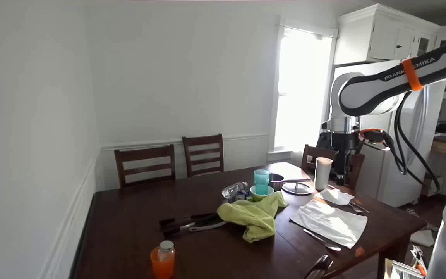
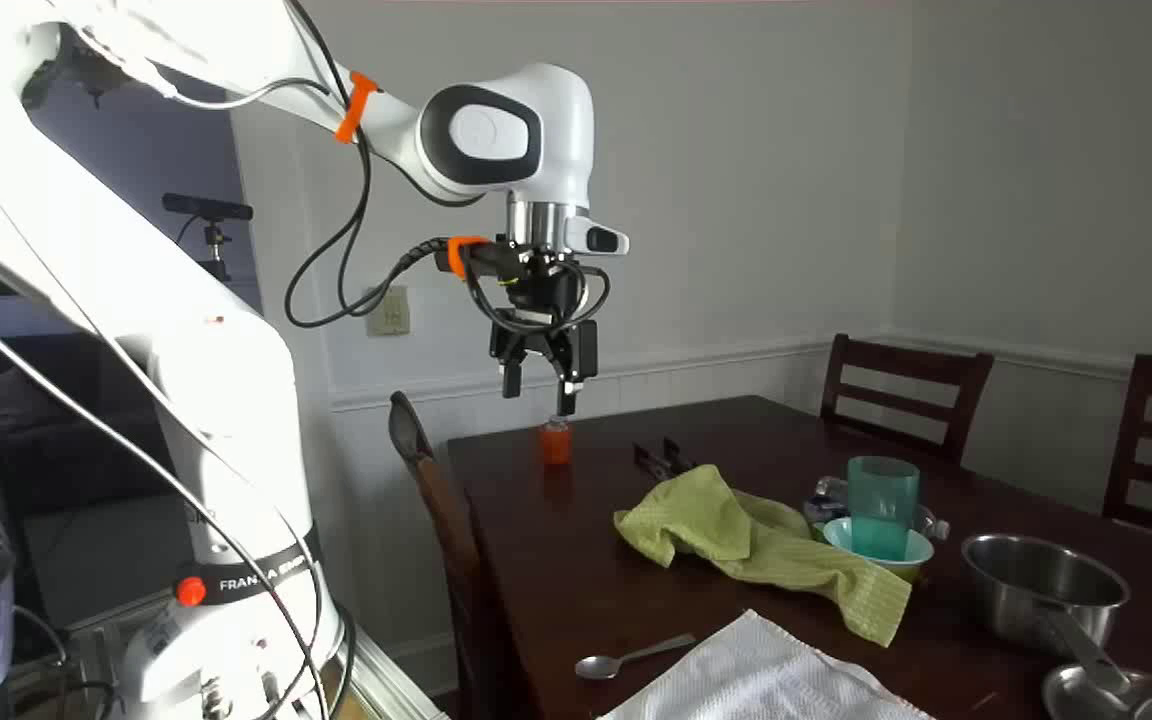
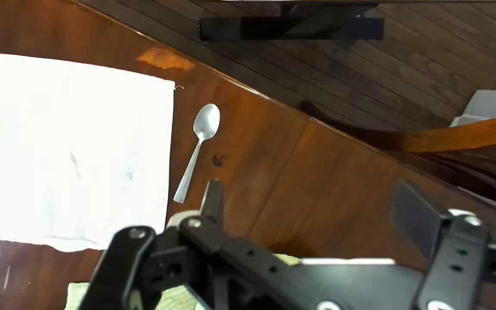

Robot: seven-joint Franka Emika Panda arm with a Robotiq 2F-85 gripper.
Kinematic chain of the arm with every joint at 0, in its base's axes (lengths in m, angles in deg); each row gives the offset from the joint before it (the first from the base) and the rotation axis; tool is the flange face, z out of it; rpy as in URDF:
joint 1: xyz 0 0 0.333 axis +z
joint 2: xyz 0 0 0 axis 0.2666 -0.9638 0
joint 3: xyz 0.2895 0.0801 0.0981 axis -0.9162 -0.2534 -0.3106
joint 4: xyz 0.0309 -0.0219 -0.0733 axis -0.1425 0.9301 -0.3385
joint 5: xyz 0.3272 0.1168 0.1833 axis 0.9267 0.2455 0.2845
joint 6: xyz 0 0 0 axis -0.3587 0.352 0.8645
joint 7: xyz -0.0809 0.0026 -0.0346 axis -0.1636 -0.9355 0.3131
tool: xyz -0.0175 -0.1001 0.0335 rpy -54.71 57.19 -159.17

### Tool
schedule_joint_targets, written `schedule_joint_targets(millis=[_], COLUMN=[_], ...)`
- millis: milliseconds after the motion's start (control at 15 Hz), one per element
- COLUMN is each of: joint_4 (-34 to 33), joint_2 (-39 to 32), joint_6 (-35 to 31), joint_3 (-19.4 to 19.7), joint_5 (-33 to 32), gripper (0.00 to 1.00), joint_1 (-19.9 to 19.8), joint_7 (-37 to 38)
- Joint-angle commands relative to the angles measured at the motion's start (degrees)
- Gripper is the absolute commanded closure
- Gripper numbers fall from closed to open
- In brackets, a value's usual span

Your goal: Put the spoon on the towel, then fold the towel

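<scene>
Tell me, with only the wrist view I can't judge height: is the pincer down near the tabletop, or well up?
Observer: Well up. In an exterior view the pincer hangs clear above the tabletop.
Operator: My picture cuts off the towel on the side away from the spoon. What lies past there?
Observer: An exterior view shows a smaller white cloth or paper, with cutlery by it.
Operator: Anything tall near the yellow-green cloth at my bottom edge?
Observer: Yes, an exterior view shows a turquoise cup standing upright in a bowl close by.
</scene>
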Motion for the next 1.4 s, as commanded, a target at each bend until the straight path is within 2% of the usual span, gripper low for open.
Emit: schedule_joint_targets(millis=[0,400,467,667,1333], joint_4=[-0.1,-0.1,-0.4,0.8,4.3], joint_2=[0.0,0.0,-3.8,-8.9,-26.6], joint_6=[0.2,0.2,-0.6,-4.1,-27.3], joint_3=[-0.2,-0.2,1.7,3.8,4.2], joint_5=[0.2,0.2,1.4,2.9,3.0], gripper=[0.0,0.0,0.0,0.0,0.0], joint_1=[-0.2,-0.2,0.8,1.0,-2.6], joint_7=[-0.1,-0.1,-1.9,-2.5,-0.2])
